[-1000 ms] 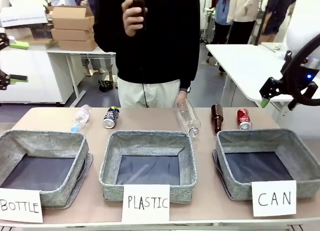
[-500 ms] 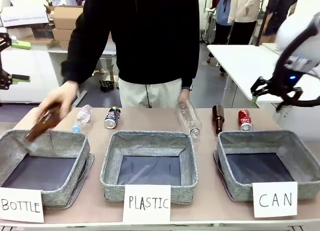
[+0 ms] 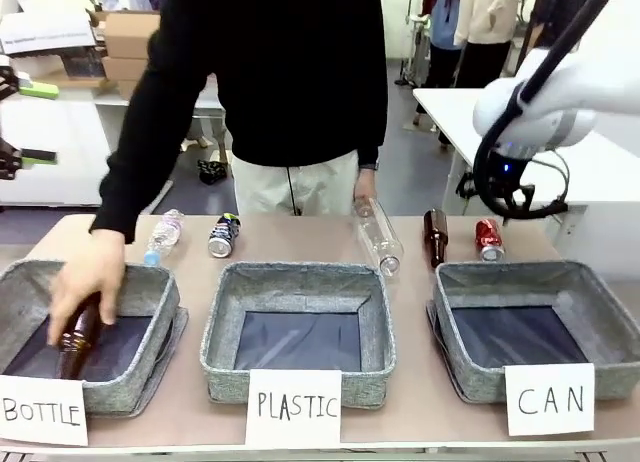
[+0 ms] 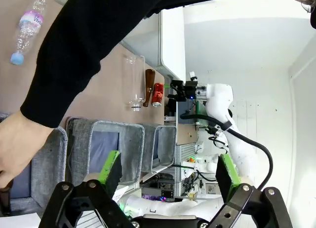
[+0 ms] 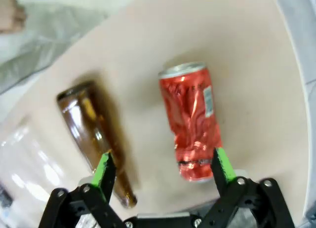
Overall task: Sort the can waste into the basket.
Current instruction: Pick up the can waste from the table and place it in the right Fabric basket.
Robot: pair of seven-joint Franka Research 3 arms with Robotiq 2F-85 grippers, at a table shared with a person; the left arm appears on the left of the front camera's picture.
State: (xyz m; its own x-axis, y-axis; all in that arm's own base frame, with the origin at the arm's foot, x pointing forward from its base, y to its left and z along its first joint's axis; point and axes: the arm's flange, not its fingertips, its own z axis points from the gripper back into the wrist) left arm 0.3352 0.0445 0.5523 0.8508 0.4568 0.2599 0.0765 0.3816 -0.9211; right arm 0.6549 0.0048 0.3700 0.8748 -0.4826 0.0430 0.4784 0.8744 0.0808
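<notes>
The red can (image 3: 489, 238) lies on the table behind the CAN basket (image 3: 455, 282), beside a brown bottle (image 3: 434, 235). My right gripper (image 3: 497, 197) hovers just above the red can, open. From its wrist camera, the dented red can (image 5: 193, 122) lies between and ahead of the open green-padded fingers (image 5: 104, 170) of the right gripper (image 5: 163, 166). The black can (image 3: 222, 235) lies behind the middle basket's left corner. My left gripper (image 3: 35, 124) hangs open at the far left, off the table, and the left gripper (image 4: 168, 171) holds nothing.
A person's hand (image 3: 85, 282) lowers a brown bottle (image 3: 76, 340) into the BOTTLE basket (image 3: 150, 292). The PLASTIC basket (image 3: 215, 332) sits in the middle. A clear bottle (image 3: 377, 236) and a small plastic bottle (image 3: 161, 237) lie along the far edge.
My right arm has swung left and down over the red can. The person's hand has brought a brown bottle down into the BOTTLE basket. The left arm has stayed put.
</notes>
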